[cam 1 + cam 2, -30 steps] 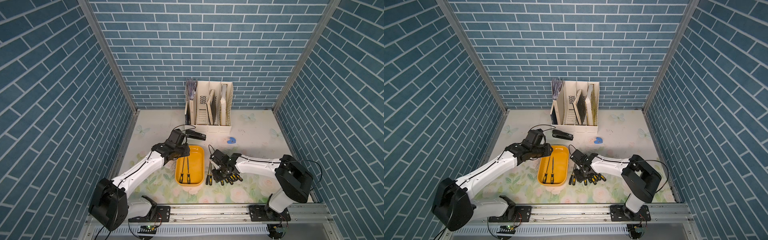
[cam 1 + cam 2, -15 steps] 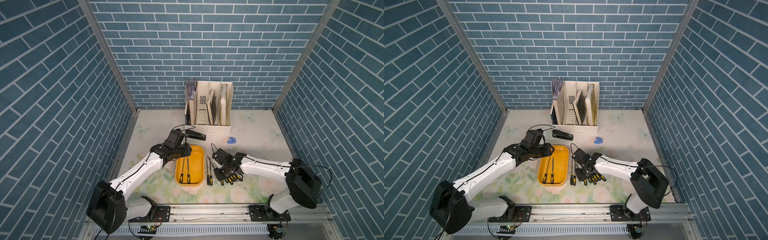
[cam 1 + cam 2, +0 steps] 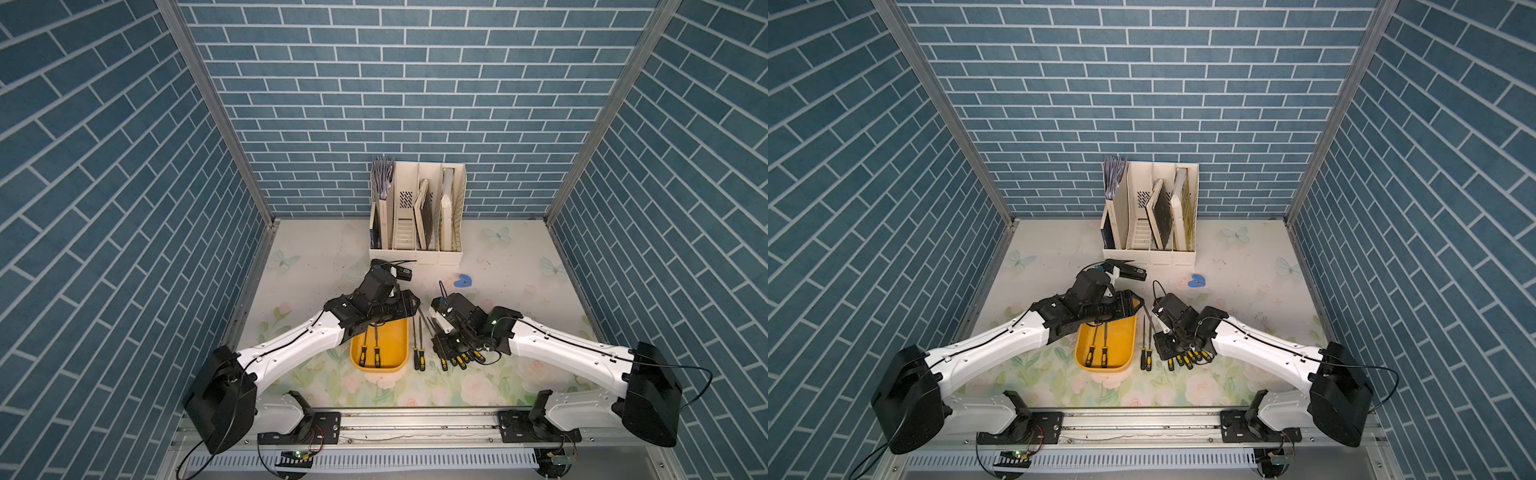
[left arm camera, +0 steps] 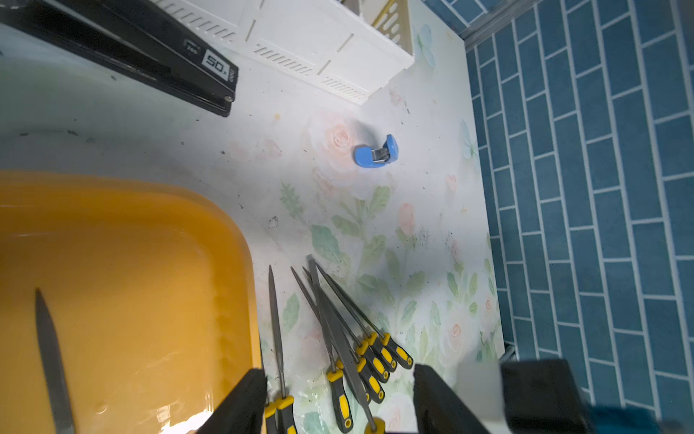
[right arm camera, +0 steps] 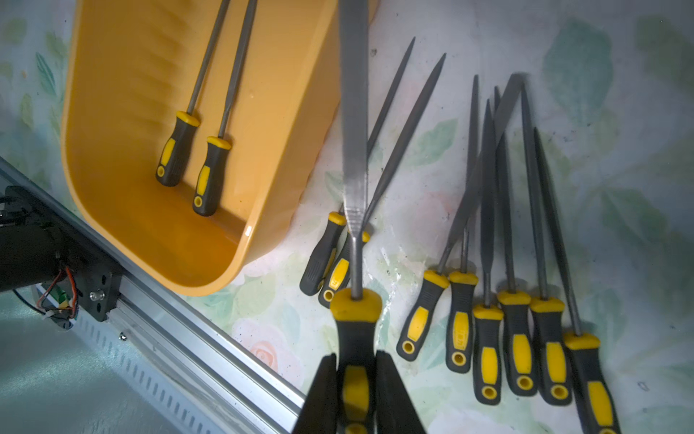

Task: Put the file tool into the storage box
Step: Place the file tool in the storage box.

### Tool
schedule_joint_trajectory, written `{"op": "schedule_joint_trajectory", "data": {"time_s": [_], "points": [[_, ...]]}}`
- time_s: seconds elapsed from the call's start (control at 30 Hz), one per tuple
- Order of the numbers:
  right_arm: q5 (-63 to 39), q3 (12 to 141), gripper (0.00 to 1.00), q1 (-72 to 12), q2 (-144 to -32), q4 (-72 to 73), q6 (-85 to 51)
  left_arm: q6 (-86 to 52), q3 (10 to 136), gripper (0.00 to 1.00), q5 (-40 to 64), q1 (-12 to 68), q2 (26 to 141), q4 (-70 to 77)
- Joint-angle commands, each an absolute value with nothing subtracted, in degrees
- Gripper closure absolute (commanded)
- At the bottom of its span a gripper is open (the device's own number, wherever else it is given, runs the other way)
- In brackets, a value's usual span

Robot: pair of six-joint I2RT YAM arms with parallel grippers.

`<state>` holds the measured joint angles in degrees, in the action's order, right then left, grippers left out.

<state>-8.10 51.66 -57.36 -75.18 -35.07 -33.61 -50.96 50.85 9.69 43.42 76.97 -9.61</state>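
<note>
At the left of the surface point(image 3: 316, 266), the left pincer point(image 4: 340, 402) is seen released: its two black fingers point(image 4: 244, 398) stand apart in the left wrist view, and nothing is gripped between them. It is held over the far end of the storage box point(image 3: 397, 347), and that end of the yellow-orange tray is covered by the arm in both top views. Two file tools point(image 3: 370, 356) are laid side by side inside the box, handles toward the near rim. Their tips are hidden under the arm, and in the left wrist view only one blade is shown, cut off by the frame edge. Just beside the box's right wall, a pair of files point(image 3: 418, 353) is laid on the surface. Further right, one flat file point(image 5: 355, 150) is clenched by its handle in the right pincer point(image 5: 356, 398). Its blade is pointed over the pair toward the box's corner, and whether it is lifted clear of the surface cannot be told. In the top views the right pincer is largely hidden beneath its wrist. A row of further files point(image 5: 507, 330) is spread at the right, one lying aslant across others.
</note>
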Motion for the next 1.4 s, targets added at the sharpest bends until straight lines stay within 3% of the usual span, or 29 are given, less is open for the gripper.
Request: {"op": "schedule_joint_trajectory", "data": {"time_s": [0.0, 0.23, 0.37, 0.47, 0.57, 0.7, 0.83, 0.97, 1.17, 1.37], "points": [[-9.67, 53.4, 0.88, -58.39, -74.03, -34.32, -36.0, -54.58, 49.17, 0.34, 5.85, 43.51, 77.82, -7.21], [-11.7, 54.33, 0.88, -59.59, -73.4, -31.8, -37.56, -56.49, 49.15, 0.41, 3.96, 43.51, 80.36, -5.28], [-12.0, 54.62, 0.88, -60.01, -73.91, -30.56, -38.23, -56.94, 49.2, 0.63, 4.69, 43.56, 81.75, -3.78], [-12.27, 55.06, 0.88, -60.03, -74.34, -29.81, -38.33, -56.81, 49.05, 0.87, 4.49, 43.54, 82.35, -4.59], [-12.81, 55.62, 0.88, -60.03, -74.78, -29.08, -38.36, -56.7, 48.61, 0.99, 3.87, 43.44, 82.07, -5.34], [-13.65, 56.5, 0.82, -60.05, -75.72, -28.28, -38.07, -55.79, 48.69, 1.0, 2.72, 43.02, 80.46, -7.63], [-14.26, 58.71, 0.37, -60.03, -76.37, -28.07, -36.69, -52.58, 49.42, 1.0, 2.94, 40.42, 76.81, -12.38], [-14.32, 61.91, 0.2, -59.1, -77.07, -30.02, -34.86, -45.74, 51.41, 1.0, 5.27, 34.11, 71.74, -19.29], [-14.07, 60.33, 0.19, -54.17, -77.7, -33.13, -33.28, -32.8, 59.16, 1.0, 1.19, 29.24, 74.29, -32.93], [-12.63, 57.04, 0.19, -52.38, -79.87, -33.22, -32.09, -31.07, 57.57, 1.0, -2.1, 28.83, 80.09, -29.49]]}}
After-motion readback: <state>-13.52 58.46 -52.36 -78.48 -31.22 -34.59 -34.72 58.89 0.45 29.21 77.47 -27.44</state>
